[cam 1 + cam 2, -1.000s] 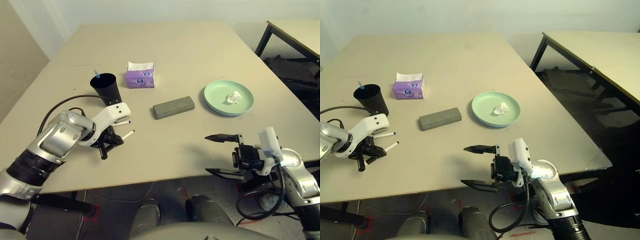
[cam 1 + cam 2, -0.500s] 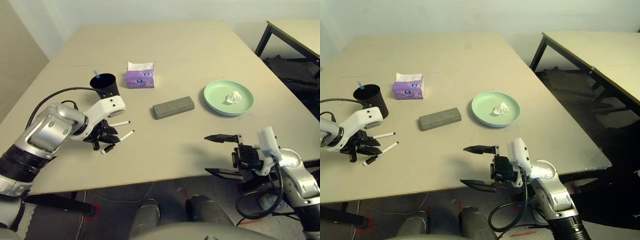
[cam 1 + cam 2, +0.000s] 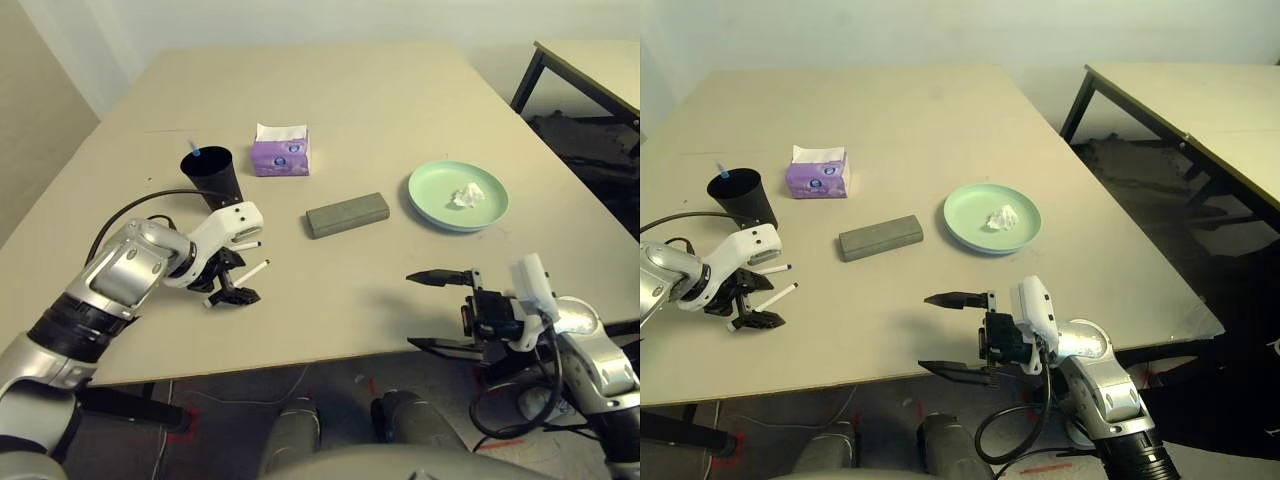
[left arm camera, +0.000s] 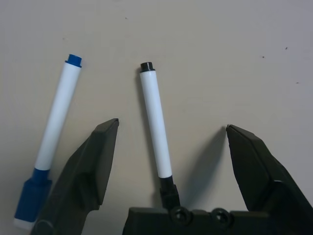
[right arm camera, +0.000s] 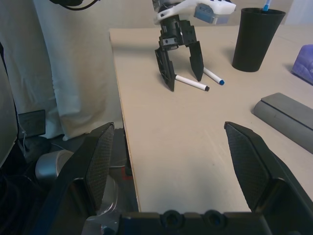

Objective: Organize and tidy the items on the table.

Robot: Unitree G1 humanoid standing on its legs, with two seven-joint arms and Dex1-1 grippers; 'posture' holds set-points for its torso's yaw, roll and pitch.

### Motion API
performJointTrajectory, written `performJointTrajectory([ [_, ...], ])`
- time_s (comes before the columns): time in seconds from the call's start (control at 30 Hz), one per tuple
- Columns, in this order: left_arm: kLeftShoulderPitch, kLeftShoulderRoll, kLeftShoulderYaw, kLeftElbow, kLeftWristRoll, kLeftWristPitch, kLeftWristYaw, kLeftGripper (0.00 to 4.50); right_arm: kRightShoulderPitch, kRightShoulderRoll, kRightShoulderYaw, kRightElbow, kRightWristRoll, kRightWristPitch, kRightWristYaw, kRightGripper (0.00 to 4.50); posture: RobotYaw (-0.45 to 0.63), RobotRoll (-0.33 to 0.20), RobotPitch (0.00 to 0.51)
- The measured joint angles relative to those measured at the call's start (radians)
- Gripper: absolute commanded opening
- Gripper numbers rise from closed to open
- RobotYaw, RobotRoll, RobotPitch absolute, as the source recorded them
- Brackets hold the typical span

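- From where I stand, the black-capped marker (image 4: 156, 122) lies flat on the big beige table (image 3: 330, 300), near its close edge, between the fingers of the left gripper (image 4: 172, 123).
- That gripper is spread wide around the marker, released, grasping nothing.
- The blue-capped marker (image 4: 56, 117) lies just beside it, outside the fingers; I can't read any lettering on either white barrel.
- Past them stands the black cup (image 3: 215, 180), upright, with something blue-tipped (image 3: 194, 149) poking out.
- The grey glasses case (image 3: 347, 215) lies near the middle, closed, its visible faces plain.
- Behind it sits a purple tissue box (image 3: 281, 157), white tissue on top, with a round blue logo on its front; the wording is too small for me to make out.
- Over to the right, the green plate (image 3: 430, 197) rests on the pale blue plate (image 3: 985, 250), holding the white tissue wad (image 3: 468, 195).
- Nearer the robot, the right gripper (image 3: 409, 309) hangs open and empty by the table's close edge.
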Motion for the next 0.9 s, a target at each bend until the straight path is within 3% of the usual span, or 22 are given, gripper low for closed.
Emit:
performJointTrajectory([
  [0.37,-0.007,-0.009,0.012,0.050,0.004,-0.077,-0.014,0.05,0.002,0.000,0.002,0.000,-0.001,0.001,-0.013,4.50,-0.12,0.000,0.062],
  [0.5,-0.004,0.001,0.043,0.041,-0.007,-0.076,-0.025,0.02,-0.002,0.002,0.002,0.000,0.000,0.021,-0.036,4.50,-0.12,0.000,0.066],
  [0.7,0.109,0.035,0.260,-0.078,-0.123,-0.024,-0.007,0.02,-0.004,0.031,-0.019,-0.003,0.000,0.054,-0.137,4.50,-0.08,0.000,0.072],
  [0.8,0.202,-0.036,0.423,-0.153,-0.209,0.018,0.057,0.02,-0.007,0.053,-0.044,0.004,-0.035,0.043,-0.219,4.50,-0.05,0.000,0.078],
  [0.9,0.281,-0.167,0.591,-0.214,-0.279,-0.010,0.165,0.02,-0.004,0.072,-0.060,0.033,-0.088,0.000,-0.279,4.50,-0.05,0.000,0.081],
])
